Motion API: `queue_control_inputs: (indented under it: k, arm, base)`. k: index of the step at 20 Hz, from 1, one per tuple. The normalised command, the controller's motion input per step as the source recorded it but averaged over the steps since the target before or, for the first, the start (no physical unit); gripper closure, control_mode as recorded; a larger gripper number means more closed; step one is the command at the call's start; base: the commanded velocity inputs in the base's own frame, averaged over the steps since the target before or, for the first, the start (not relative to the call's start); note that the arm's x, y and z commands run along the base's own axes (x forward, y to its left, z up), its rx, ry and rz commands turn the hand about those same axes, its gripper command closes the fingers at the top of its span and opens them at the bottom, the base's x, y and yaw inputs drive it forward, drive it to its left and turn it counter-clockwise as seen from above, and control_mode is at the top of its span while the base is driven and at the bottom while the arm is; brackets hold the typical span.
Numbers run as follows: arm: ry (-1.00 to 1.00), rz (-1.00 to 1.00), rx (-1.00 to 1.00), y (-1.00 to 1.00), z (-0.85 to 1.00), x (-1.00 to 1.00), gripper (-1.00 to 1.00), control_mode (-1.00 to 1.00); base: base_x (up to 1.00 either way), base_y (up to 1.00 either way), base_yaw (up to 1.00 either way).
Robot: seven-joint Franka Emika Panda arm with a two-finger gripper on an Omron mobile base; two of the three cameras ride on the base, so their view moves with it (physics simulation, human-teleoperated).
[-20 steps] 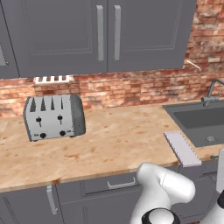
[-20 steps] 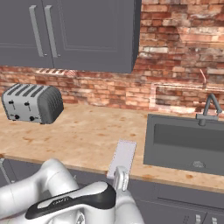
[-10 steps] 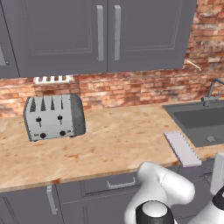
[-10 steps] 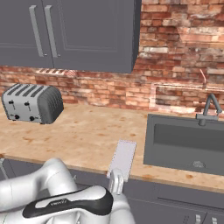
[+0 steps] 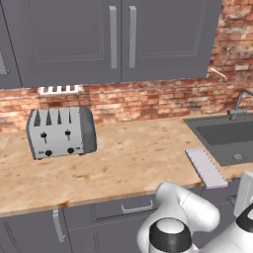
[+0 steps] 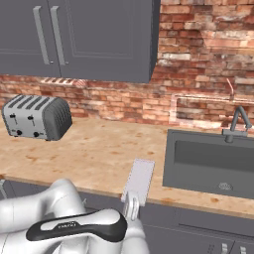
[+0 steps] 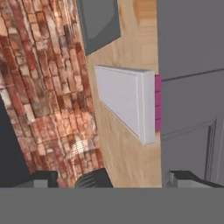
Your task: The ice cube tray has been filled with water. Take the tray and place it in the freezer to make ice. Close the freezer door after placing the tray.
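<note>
The claw (image 6: pixel 131 203) sits low at the front edge of the table (image 6: pixel 94 154), just below the near end of the ice cube tray (image 6: pixel 138 181), and it holds nothing. In the hand view its two tips rise well apart, one at each side, so its fingers are spread. That view is rolled on its side: the ice cube tray (image 7: pixel 127 103) lies ahead between the tips, its pale top flat on the wood and its magenta edge hanging slightly past the table front, over the grey cabinet face.

The step in hand looks to be the approach for the first grasp; the tray has not been lifted, and the freezer work is all still to come. In the left base view the ice cube tray (image 5: pixel 205 167) lies at the table's front edge just beside the sink (image 5: pixel 227 138), well apart from the toaster (image 5: pixel 60 132). The next move probably calls for the claw to advance until its fingers straddle the tray's thin end, then close. As the tray is said to hold water, it should be lifted level.

Compared with a second ago, the tray, toaster and cameras are unchanged. The arm's joints have shifted a little in both base views, and the claw has crept slightly nearer the tray's end.
</note>
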Motion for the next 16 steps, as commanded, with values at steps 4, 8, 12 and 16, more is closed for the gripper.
queue_control_inputs:
  k: [4, 8, 12, 16]
  arm:
    - [0.00, -0.05, 0.00, 0.00, -0.02, 0.17, -1.00, -1.00]
    - [-0.01, -0.05, 0.00, 0.00, -0.05, 0.16, -1.00, -1.00]
    - [-0.04, -0.03, 0.00, 0.00, -0.11, 0.06, -1.00, -1.00]
    - [-0.04, -0.03, 0.00, 0.00, -0.11, 0.06, -1.00, -1.00]
  base:
    - [0.00, 0.00, 0.00]
    - [0.00, 0.00, 0.00]
    - [0.00, 0.00, 0.00]
    - [0.00, 0.00, 0.00]
